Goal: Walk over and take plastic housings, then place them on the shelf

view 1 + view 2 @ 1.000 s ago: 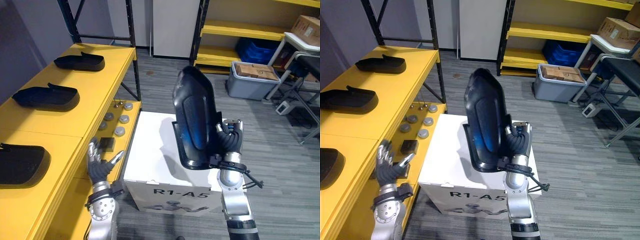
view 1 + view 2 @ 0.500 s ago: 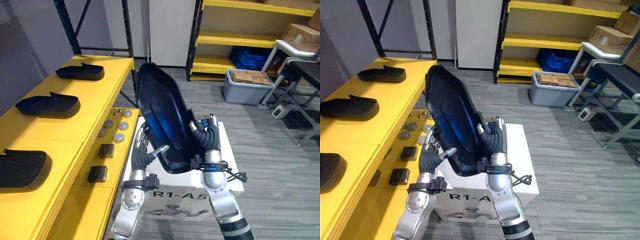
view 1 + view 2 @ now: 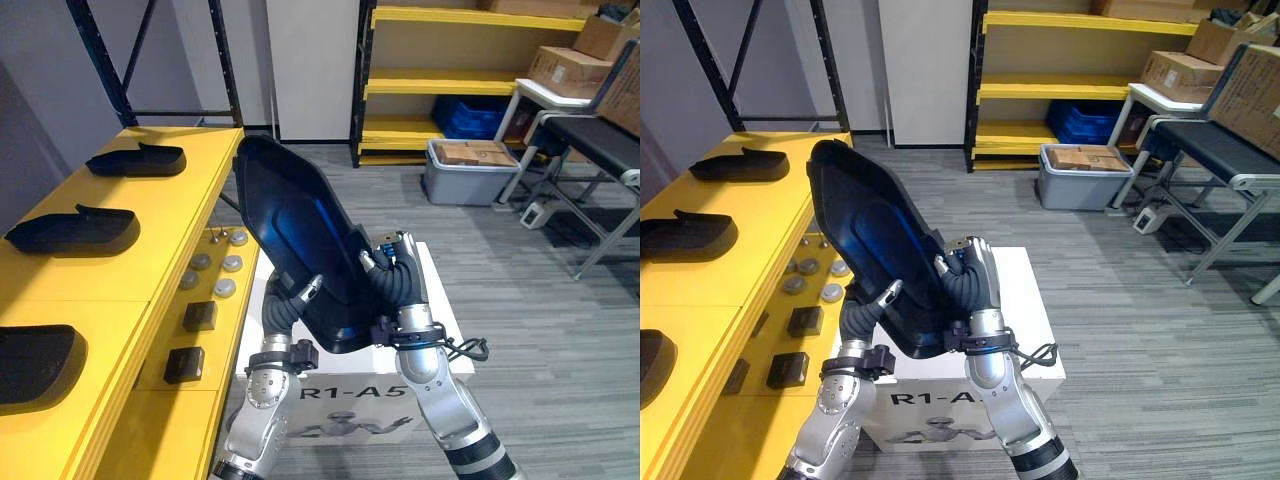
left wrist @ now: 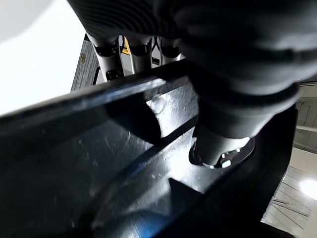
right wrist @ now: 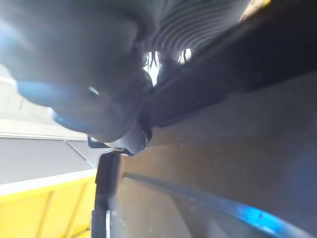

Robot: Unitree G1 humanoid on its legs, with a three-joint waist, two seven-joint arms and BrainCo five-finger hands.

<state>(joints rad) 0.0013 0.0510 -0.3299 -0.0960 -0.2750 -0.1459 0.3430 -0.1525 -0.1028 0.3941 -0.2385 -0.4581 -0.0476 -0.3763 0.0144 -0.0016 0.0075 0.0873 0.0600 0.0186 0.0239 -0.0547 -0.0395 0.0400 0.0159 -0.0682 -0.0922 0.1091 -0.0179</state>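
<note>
The plastic housing [image 3: 295,240] is up in the air over the white box [image 3: 433,290], tilted so that its upper end leans toward the yellow shelf [image 3: 150,235]. Both hands hold it. The left hand [image 3: 283,308] clasps the lower left rim and the right hand [image 3: 396,285] clamps the lower right rim, fingers curled over the edge.

Three more pieces lie on the shelf top, well apart from one another: the far housing [image 3: 135,160], the middle housing [image 3: 70,228] and the near housing [image 3: 35,365]. Bare yellow surface shows between them. On the shelf's lower ledge, just beside the box, sit a cluster of round grey caps [image 3: 215,272] and four black blocks [image 3: 200,315]. A black upright post [image 3: 225,80] stands at the shelf's far corner, behind the raised end of the held piece.

Across the carpet floor [image 3: 540,330] stand a grey bin [image 3: 470,175] holding cartons, a blue crate [image 3: 478,108] on the back rack, and a cardboard box [image 3: 560,70] on a side table.

The left wrist view shows what the head views hide. The thumb [image 4: 218,144] presses on the glossy inner face, and the fingers [image 4: 109,54] reach past the rim to the other side. The right wrist view shows that hand's thumb [image 5: 126,139] pressed against the dark wall of the same piece.

The floor to the right of the box lies open.
</note>
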